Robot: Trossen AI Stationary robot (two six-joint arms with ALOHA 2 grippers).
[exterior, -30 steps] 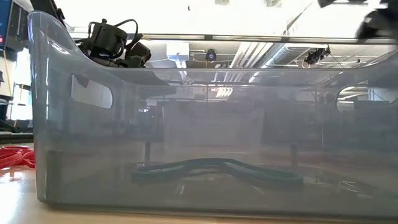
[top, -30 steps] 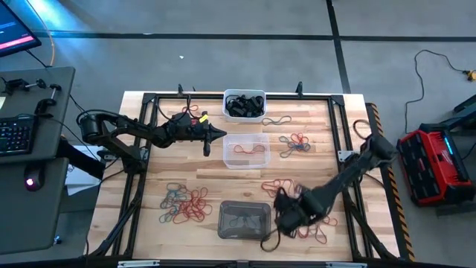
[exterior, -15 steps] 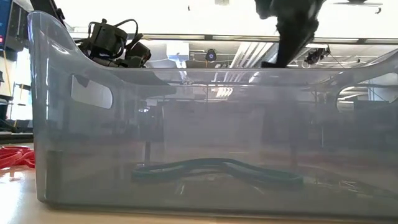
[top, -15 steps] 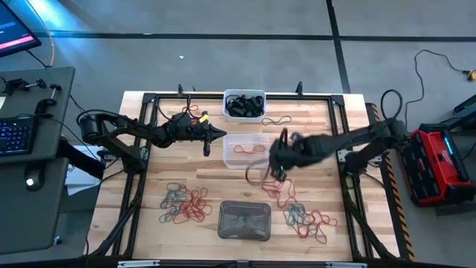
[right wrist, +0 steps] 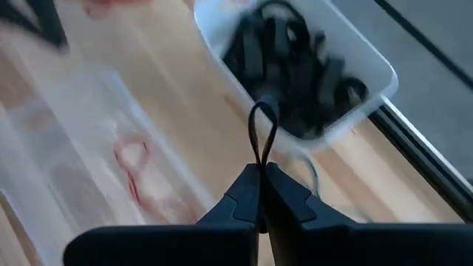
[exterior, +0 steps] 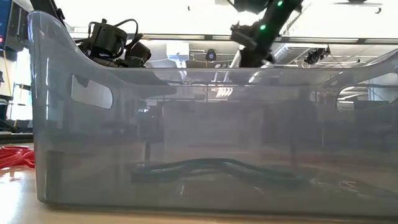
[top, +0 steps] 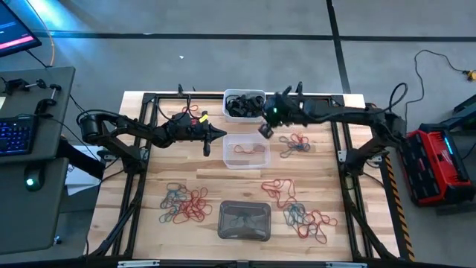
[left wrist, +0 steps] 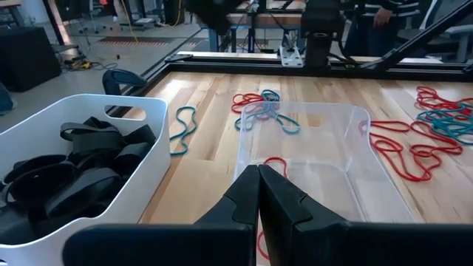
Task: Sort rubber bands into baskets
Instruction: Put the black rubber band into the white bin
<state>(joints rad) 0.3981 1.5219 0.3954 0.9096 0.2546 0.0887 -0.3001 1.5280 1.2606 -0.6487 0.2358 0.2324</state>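
The right gripper [top: 265, 131] hangs over the desk [top: 149, 186] between the white basket [top: 244, 104] and the clear basket [top: 246, 151], its jaws closed on a black band [right wrist: 261, 133] whose loop stands up from the fingertips, just short of the white basket's rim. The white basket at the far edge is full of black bands [left wrist: 66, 166]. The clear basket in the middle holds a red band [top: 248, 148]. The grey basket [top: 244, 220] at the near edge holds a dark teal band [exterior: 217, 168] on its floor. The left gripper [top: 216, 135] waits beside the clear basket on its left, jaws closed and holding nothing. Loose bands lie in clusters on the desk: red and teal ones [top: 183, 204] left of the grey basket, red and teal ones [top: 306, 219] right of it, another mixed clump [top: 295, 144] right of the clear basket, and one teal band [top: 277, 120] just beside the white basket.
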